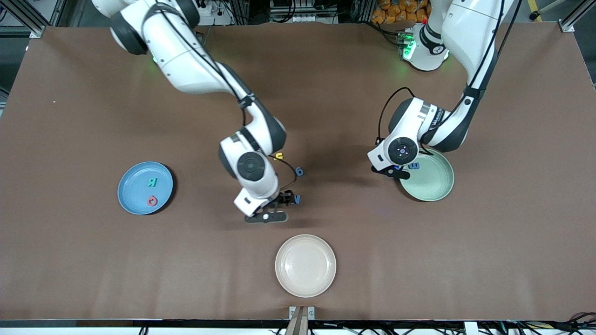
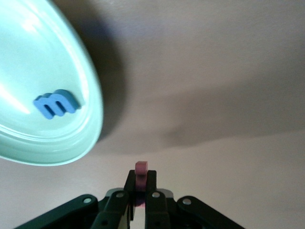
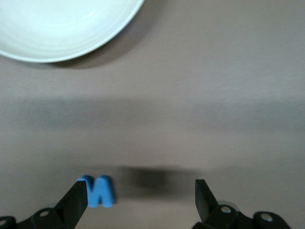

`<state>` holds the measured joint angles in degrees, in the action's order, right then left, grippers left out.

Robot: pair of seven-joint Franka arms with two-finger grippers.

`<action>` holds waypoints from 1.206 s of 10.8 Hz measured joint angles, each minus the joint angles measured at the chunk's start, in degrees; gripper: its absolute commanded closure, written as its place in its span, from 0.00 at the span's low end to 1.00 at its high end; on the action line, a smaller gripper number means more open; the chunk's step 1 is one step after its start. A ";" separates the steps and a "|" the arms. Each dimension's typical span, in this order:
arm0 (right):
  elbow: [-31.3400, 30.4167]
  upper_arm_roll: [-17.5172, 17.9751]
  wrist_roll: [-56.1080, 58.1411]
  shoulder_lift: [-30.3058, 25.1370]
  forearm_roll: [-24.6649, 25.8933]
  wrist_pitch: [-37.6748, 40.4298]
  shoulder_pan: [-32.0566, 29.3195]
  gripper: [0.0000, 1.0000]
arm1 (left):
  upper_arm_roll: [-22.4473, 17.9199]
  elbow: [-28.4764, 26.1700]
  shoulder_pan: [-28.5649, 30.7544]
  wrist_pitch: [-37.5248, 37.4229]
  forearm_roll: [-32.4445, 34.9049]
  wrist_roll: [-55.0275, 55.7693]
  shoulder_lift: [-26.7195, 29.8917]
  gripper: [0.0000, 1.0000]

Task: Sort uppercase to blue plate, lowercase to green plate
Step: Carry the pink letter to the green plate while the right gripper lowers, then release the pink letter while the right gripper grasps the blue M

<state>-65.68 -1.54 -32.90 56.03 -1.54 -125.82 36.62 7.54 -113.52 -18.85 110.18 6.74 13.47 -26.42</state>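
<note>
Over the green plate [image 1: 433, 186] rim, left gripper [image 2: 138, 198] fingers pinch a dark red letter [image 2: 141, 169], only visible in its wrist view. Right gripper [image 3: 140, 200] hangs spread by the blue W [image 3: 99, 191], lying flat on the surface near the cream plate [image 3: 62, 28].

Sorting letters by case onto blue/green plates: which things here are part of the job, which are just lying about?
Part of the job:
- blue plate with teal R and red Q
- green plate with blue m
- blue W, blue g, yellow letter on the table
- dark red piece held in left gripper
- right gripper, open by the W

Lying about:
- cream plate
</note>
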 measured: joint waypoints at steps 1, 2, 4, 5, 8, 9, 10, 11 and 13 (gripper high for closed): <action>0.87 -0.90 -0.54 1.18 -0.07 0.02 1.78 0.00 | 0.01 -0.16 0.10 -0.19 3.26 0.81 0.00 1.00; 1.34 -2.62 -0.90 2.22 -1.00 0.02 3.98 0.00 | 0.01 -0.48 0.40 -0.25 6.90 2.05 0.00 1.00; 2.05 -7.00 -1.39 3.71 -5.03 0.03 8.20 0.00 | -0.07 -1.45 2.89 -0.35 13.43 2.52 -0.01 1.00; 2.34 -7.83 -1.44 3.93 -5.69 0.09 8.96 0.00 | -0.12 -1.95 4.95 -0.34 16.90 2.52 -0.01 1.00; 2.79 -8.47 -1.44 4.01 -6.15 0.39 9.06 0.00 | -0.16 -2.12 9.37 0.80 22.47 2.52 0.00 0.87; 2.86 -8.73 -1.44 4.03 -6.18 0.38 9.06 0.00 | -0.08 -2.00 9.40 1.29 22.49 2.53 0.02 0.33; 2.88 -8.91 -1.44 4.11 -6.19 0.37 9.06 0.00 | 0.14 -1.91 9.17 1.43 22.49 3.24 0.03 0.00; 2.88 -8.96 -1.44 4.31 -6.20 0.25 9.06 0.00 | 0.35 -1.89 8.88 1.47 22.49 4.52 0.04 0.00; 2.88 -8.99 -1.45 4.61 -6.24 -0.10 9.06 0.00 | 0.41 -1.85 8.57 1.54 22.49 5.38 0.17 0.00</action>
<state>-62.80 -10.53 -34.35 60.64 -7.78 -125.92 45.68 7.95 -115.37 -10.27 111.72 29.24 18.85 -26.25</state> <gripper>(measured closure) 0.000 0.542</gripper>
